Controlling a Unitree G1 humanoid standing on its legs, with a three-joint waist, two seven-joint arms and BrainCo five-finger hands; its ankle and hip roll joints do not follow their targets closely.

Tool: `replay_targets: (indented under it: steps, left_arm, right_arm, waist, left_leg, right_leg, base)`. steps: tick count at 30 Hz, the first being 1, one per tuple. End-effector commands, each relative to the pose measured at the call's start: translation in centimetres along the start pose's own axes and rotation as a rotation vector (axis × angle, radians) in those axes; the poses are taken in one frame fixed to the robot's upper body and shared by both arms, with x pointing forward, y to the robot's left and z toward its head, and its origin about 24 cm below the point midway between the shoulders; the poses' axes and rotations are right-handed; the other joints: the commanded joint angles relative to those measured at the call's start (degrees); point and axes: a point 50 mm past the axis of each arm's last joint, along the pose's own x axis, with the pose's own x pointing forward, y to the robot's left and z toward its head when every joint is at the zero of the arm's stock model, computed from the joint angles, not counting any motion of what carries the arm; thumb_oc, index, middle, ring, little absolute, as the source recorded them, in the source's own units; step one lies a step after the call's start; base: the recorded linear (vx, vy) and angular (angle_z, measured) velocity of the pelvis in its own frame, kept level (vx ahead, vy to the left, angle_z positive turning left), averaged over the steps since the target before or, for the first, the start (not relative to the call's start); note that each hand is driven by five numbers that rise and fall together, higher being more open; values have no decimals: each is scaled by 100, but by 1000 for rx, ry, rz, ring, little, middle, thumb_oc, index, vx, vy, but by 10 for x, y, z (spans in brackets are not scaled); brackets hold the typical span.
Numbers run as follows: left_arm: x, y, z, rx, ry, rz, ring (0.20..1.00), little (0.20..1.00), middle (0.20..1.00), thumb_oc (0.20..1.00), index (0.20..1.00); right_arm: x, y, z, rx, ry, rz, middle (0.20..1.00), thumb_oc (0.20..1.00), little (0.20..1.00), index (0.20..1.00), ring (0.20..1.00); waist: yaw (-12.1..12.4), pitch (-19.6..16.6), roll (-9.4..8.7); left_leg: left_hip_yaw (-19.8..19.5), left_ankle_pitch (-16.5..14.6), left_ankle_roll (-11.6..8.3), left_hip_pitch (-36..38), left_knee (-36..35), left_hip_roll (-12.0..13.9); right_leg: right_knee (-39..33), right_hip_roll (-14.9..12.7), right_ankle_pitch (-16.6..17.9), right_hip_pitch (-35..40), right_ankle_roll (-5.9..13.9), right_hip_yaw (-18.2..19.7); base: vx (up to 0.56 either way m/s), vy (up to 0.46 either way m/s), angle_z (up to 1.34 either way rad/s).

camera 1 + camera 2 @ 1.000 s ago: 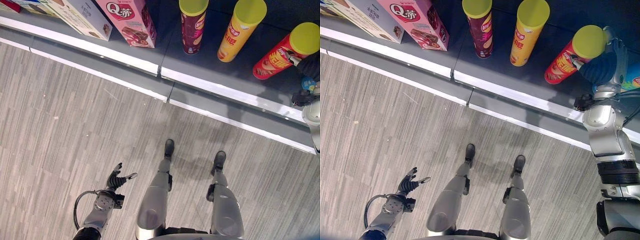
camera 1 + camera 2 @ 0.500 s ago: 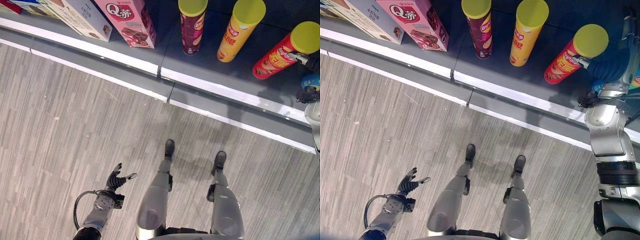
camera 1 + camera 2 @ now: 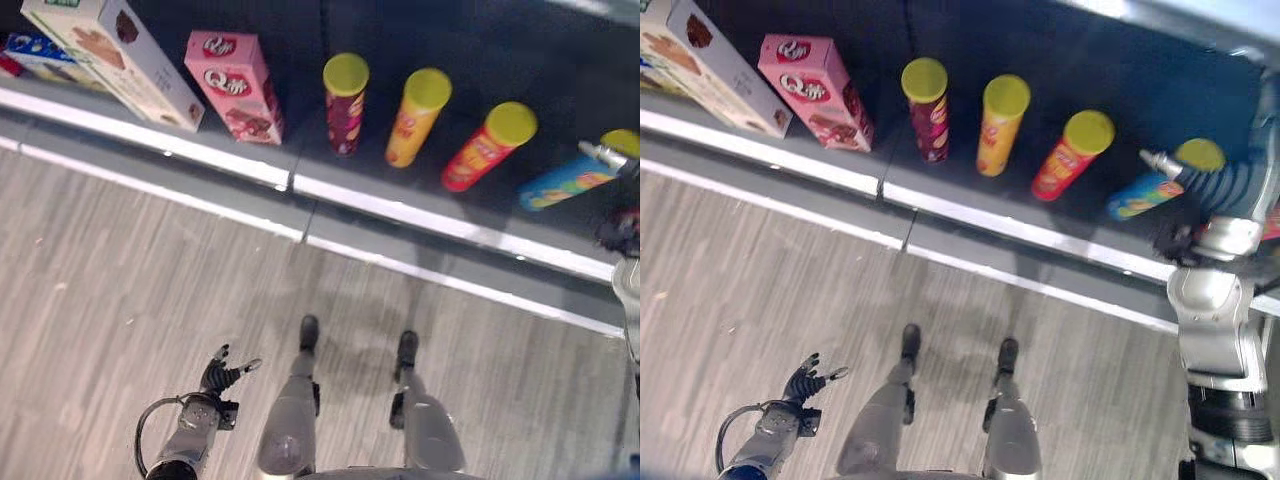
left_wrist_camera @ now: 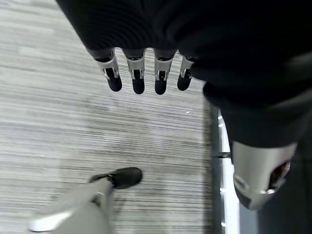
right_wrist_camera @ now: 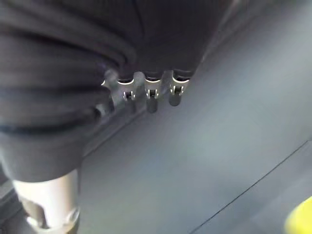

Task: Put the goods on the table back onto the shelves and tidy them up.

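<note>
Grey plank floor (image 3: 120, 300) spreading wide and bare toward 6 and 9 o'clock, ending at a white-edged shelf lip (image 3: 400, 195) running from 10 toward 3 o'clock. Dark shelf (image 3: 970, 40) sitting beyond the lip, holding goods in a row. Standing at 11 o'clock: white box (image 3: 105, 60), pink box (image 3: 235, 85) just beside it. Toward 12 and 1 o'clock: maroon can (image 3: 344, 103), yellow can (image 3: 417, 116), red can (image 3: 490, 145), each well apart with bare shelf between. Standing upright at 2 o'clock near the lip: blue can (image 3: 1160, 185), yellow lid pointing up. Right hand (image 3: 1215, 185) hovering just beside the blue can's lid end, fingers (image 5: 151, 95) hanging straight and apart, gripping nothing. Left hand (image 3: 225, 370) hanging low at 7 o'clock over bare floor, fingers (image 4: 138, 80) spread and relaxed.
</note>
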Motion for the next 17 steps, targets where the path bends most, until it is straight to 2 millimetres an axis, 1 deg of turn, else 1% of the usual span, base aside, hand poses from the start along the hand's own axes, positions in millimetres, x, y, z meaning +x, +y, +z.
replay_targets:
  steps: [1,2,3,4,5,7,8,9,10,11,12,13,14,15,16,17]
  left_arm:
    - [-9,7,-34,42,112,15,1000,1000,1000,1000,1000]
    - [-9,7,-34,42,113,15,1000,1000,1000,1000,1000]
    - [-10,9,-40,28,143,16,1000,1000,1000,1000,1000]
    - [-11,9,-41,29,144,16,1000,1000,1000,1000,1000]
    - [-11,9,-42,23,153,9,1000,1000,1000,1000,1000]
    - [-10,12,-43,20,160,5,1000,1000,1000,1000,1000]
    - [-9,14,-41,25,152,-14,1000,1000,1000,1000,1000]
    - [-8,14,-38,32,138,-30,1000,1000,1000,1000,1000]
    - [-8,14,-38,31,138,-30,1000,1000,1000,1000,1000]
    - [-7,10,-35,20,122,-55,1000,1000,1000,1000,1000]
    - [-7,8,-35,19,120,-71,1000,1000,1000,1000,1000]
    - [-7,8,-35,19,120,-71,1000,1000,1000,1000,1000]
    - [-7,7,-36,14,127,-79,1000,1000,1000,1000,1000]
    - [-7,6,-37,9,135,-86,1000,1000,1000,1000,1000]
    - [-8,3,-39,-3,144,-103,1000,1000,1000,1000,1000]
    - [-9,1,-42,-10,156,-114,1000,1000,1000,1000,1000]
  right_arm:
    - [-13,-4,8,269,-11,106,1000,1000,1000,1000,1000]
    - [-14,-5,8,271,-9,107,1000,1000,1000,1000,1000]
    - [-32,10,-2,477,101,238,1000,1000,1000,1000,1000]
    - [-32,10,-3,480,102,240,1000,1000,1000,1000,1000]
    - [-41,19,-10,577,171,314,1000,1000,1000,1000,1000]
    - [-66,34,-29,678,324,494,1000,1000,1000,1000,1000]
    - [-96,43,-48,758,500,667,1000,1000,1000,1000,1000]
    - [-115,46,-60,741,601,756,1000,1000,1000,1000,1000]
    - [-115,46,-60,741,601,757,1000,1000,1000,1000,1000]
    - [-147,50,-84,803,803,793,1000,1000,1000,1000,1000]
    - [-172,51,-99,825,952,765,1000,1000,1000,1000,1000]
    - [-172,51,-99,826,951,766,1000,1000,1000,1000,1000]
    - [-193,51,-110,817,1061,751,1000,1000,1000,1000,1000]
    - [-209,51,-118,791,1142,749,1000,1000,1000,1000,1000]
    - [-246,47,-131,721,1315,725,1000,1000,1000,1000,1000]
    - [-263,46,-134,678,1391,728,1000,1000,1000,1000,1000]
  waist:
    - [-131,-672,90]
    - [-121,-670,83]
    - [-215,-781,30]
    - [-204,-779,23]
    - [-222,-822,0]
    - [-260,-908,-41]
    - [-277,-1012,-67]
    - [-289,-1062,-83]
    - [-290,-1059,-81]
    - [-305,-1114,-88]
    - [-308,-1148,-84]
    - [-310,-1140,-85]
    - [-316,-1166,-85]
    - [-325,-1183,-84]
    - [-331,-1231,-77]
    - [-326,-1249,-70]
  left_leg:
    - [458,-852,-234,456,399,419]
    - [470,-856,-233,471,396,419]
    - [585,-902,-227,610,444,447]
    - [597,-906,-227,625,442,447]
    - [655,-921,-226,707,446,461]
    - [764,-929,-240,868,432,492]
    - [831,-933,-271,981,406,512]
    - [864,-938,-294,1029,395,521]
    - [866,-940,-295,1039,392,523]
    - [885,-956,-302,1105,382,515]
    - [896,-954,-311,1136,381,517]
    - [896,-957,-312,1144,381,518]
    - [900,-964,-316,1165,383,516]
    - [893,-975,-320,1184,384,513]
    - [890,-981,-325,1229,375,506]
    - [893,-982,-323,1248,378,507]
  right_leg:
    - [201,-79,-449,231,566,232]
    - [200,-80,-450,238,566,243]
    - [229,-83,-456,309,569,311]
    - [228,-84,-458,317,570,323]
    - [236,-85,-452,351,570,353]
    - [243,-104,-428,428,572,404]
    - [244,-124,-416,479,572,419]
    - [241,-132,-419,521,572,419]
    - [239,-130,-421,529,572,420]
    - [254,-161,-417,572,572,425]
    - [261,-170,-428,599,572,409]
    - [260,-168,-431,608,572,408]
    - [271,-177,-433,625,572,412]
    - [278,-181,-440,646,572,412]
    - [292,-199,-449,685,572,396]
    - [302,-208,-457,705,572,389]
  base:
    - [76,56,-26]
    - [70,79,-32]
    - [27,43,-35]
    - [35,59,-35]
    - [16,22,-27]
    - [25,35,-40]
    - [31,28,-41]
    - [28,9,-26]
    - [22,11,-16]
    - [26,6,-12]
    - [0,0,0]
    - [0,0,0]
    - [0,0,0]
    - [44,-12,1]
    - [52,-16,2]
    - [66,-19,1]
